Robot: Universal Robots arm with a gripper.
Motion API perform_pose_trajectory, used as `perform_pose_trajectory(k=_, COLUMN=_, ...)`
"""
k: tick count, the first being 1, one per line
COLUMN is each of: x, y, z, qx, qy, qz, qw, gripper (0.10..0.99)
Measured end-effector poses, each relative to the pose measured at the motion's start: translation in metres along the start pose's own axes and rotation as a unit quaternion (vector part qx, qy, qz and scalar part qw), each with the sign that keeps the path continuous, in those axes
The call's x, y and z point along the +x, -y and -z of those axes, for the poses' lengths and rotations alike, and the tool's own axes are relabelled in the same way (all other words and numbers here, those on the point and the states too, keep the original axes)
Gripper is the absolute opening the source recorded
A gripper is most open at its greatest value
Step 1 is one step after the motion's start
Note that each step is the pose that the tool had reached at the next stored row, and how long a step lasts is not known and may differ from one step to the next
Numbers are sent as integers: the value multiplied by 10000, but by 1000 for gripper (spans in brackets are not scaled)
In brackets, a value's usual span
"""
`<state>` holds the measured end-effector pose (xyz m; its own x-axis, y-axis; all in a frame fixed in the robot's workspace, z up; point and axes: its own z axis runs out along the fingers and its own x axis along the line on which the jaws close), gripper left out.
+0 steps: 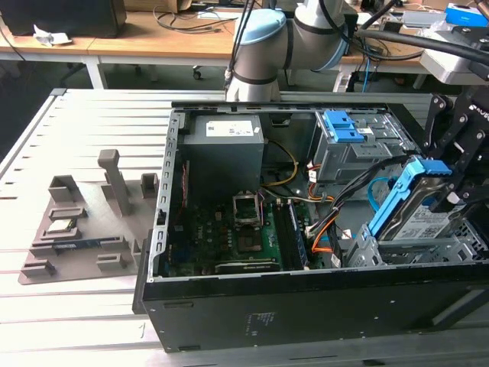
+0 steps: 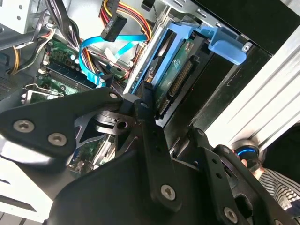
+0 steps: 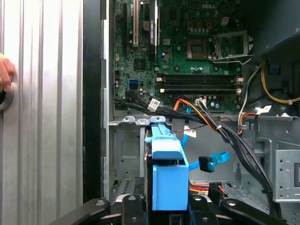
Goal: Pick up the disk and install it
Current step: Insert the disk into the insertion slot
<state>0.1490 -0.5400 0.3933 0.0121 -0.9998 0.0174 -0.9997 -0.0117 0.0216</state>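
Observation:
The disk (image 1: 419,220), a silver drive with a white-and-blue label in a bright blue carrier frame, hangs tilted over the drive cage (image 1: 428,249) at the open computer case's corner on the exterior view's right. My gripper (image 1: 457,182) is shut on it from above. In the first wrist view the blue carrier (image 3: 166,173) stands edge-on between my two black fingers (image 3: 132,207), over the metal bay floor. The second wrist view shows the disk's (image 2: 177,77) connector edge and circuit side reaching away from my gripper (image 2: 151,105) toward the case wall.
The black case (image 1: 306,310) lies open, with its motherboard (image 1: 237,229), a grey power-supply box (image 1: 225,145), cables (image 1: 325,229) and a blue latch on the far bay. A grey fixture plate (image 1: 84,222) lies on the exterior view's left. A person's hand (image 3: 4,75) rests beside the case.

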Motion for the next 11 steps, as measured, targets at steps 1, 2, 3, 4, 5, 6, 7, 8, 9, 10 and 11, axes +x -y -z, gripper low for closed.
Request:
perform_pose_trajectory(k=1, x=0, y=0, z=1, qx=0, qy=-2, qz=0, qw=10000, gripper=369)
perform_pose_trajectory(k=2, x=0, y=0, z=1, qx=0, qy=-2, qz=0, qw=10000, gripper=380)
perform_pose_trajectory(k=3, x=-1, y=0, z=0, qx=0, qy=-2, qz=0, qw=10000, gripper=443)
perform_pose_trajectory(k=4, x=0, y=0, z=0, qx=0, qy=-4, qz=0, qw=10000, gripper=443)
perform_pose_trajectory(k=5, x=0, y=0, z=0, qx=0, qy=-5, qz=0, qw=10000, gripper=443)
perform_pose_trajectory(k=6, x=0, y=0, z=0, qx=0, qy=-6, qz=0, qw=10000, gripper=443)
perform_pose_trajectory(k=7, x=0, y=0, z=0, qx=0, qy=-6, qz=0, qw=10000, gripper=365)
perform_pose_trajectory(k=8, x=0, y=0, z=0, qx=0, qy=-7, qz=0, qw=10000, gripper=302)
perform_pose_trajectory(k=9, x=0, y=0, z=0, qx=0, qy=-8, qz=0, qw=10000, gripper=243)
perform_pose_trajectory(k=10, x=0, y=0, z=0, qx=0, qy=-9, qz=0, qw=10000, gripper=184)
perform_pose_trajectory(k=11, x=0, y=0, z=0, qx=0, qy=-10, qz=0, qw=10000, gripper=122)
